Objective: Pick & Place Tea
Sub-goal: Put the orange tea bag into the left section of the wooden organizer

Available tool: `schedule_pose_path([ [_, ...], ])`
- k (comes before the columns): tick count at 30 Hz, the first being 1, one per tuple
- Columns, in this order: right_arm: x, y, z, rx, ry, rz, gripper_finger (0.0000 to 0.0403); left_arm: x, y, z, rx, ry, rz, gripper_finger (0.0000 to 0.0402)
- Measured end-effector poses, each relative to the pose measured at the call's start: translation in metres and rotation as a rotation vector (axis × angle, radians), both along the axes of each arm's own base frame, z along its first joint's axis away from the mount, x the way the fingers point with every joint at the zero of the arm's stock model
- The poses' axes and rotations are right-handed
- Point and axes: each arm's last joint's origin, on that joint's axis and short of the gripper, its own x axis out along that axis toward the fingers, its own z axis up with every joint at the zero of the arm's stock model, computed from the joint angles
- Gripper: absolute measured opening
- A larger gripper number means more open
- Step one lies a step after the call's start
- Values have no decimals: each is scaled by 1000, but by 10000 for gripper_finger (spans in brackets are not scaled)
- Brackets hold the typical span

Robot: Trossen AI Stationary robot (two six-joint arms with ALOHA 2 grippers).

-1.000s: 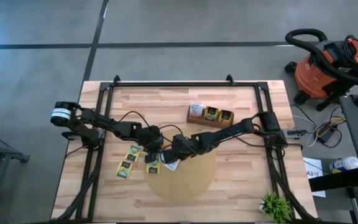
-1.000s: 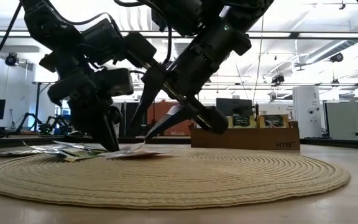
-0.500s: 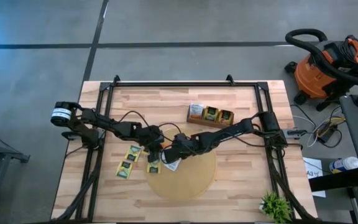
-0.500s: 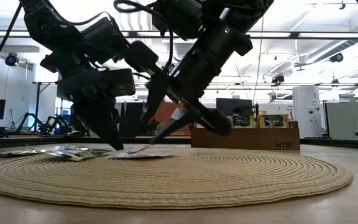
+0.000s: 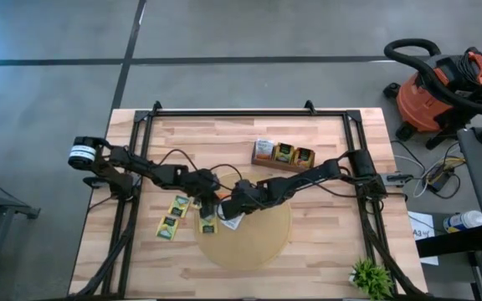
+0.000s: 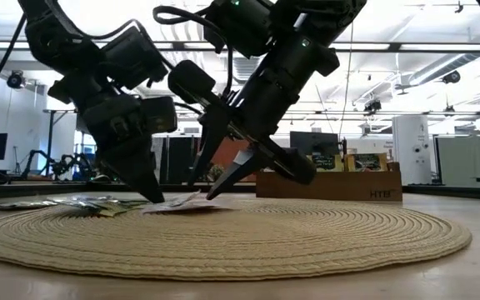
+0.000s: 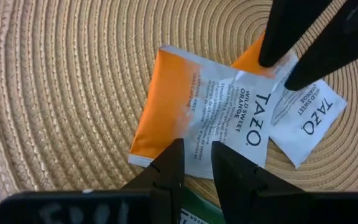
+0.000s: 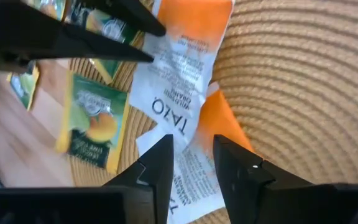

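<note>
Left to right, high view.

Loose tea on the bare wood left of the mat: yellow-green sachets (image 5: 171, 219), one more yellow-green sachet (image 5: 207, 224) lying across the mat's left edge.

Left gripper (image 5: 210, 199) is down at the mat's (image 5: 262, 247) left rim. Its wrist view shows the fingers (image 7: 169, 167) set narrow, a small gap, tips at the near edge of the upper orange-and-white Tazo sachet (image 7: 207, 115). Nothing between them as far as I can see; looks like it's pressing or pinning that edge, not holding.

Two orange-white sachets overlap there, the second orange-white sachet (image 7: 306, 118) partly under the first. Low view: the top one sits slightly lifted at one corner (image 6: 177, 202).

Right gripper (image 5: 228, 209) is just beside, coming in from the other side, tips (image 8: 160, 163) over the same overlapped pair. Jaws part open, nothing clamped yet. Low view has its fingertips right at the sachet pile.

Wooden box (image 5: 284, 157) sits at the back of the table, right of centre, some compartments already holding tea.

Judgement: pick step, still pre-grasp. Both arms crowd one sachet. Next move needs the right tips to get one finger under the raised edge, close on the top sachet only, and peel it off without dragging the lower one. Left should hold the lower one or clear out.
</note>
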Motion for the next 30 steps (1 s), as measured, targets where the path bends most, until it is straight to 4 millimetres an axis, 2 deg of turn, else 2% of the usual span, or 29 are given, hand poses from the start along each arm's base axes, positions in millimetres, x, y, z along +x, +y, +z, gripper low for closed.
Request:
schedule_pose_path([
  [5, 3, 2, -6, 41, -7, 2, 113, -2, 0, -7, -26, -12, 22, 83],
  [16, 7, -2, -7, 15, -49, -24, 109, 2, -6, -6, -81, -36, 48, 83],
  [20, 7, -2, -7, 3, -48, -7, 92, 2, -8, -5, -96, -34, 52, 83],
  [27, 7, 0, -7, 12, -47, 27, 38, 2, -8, -5, -108, -32, 62, 83],
  [30, 7, 0, -7, 14, -48, 30, 30, 2, -8, -5, -114, -32, 69, 83],
])
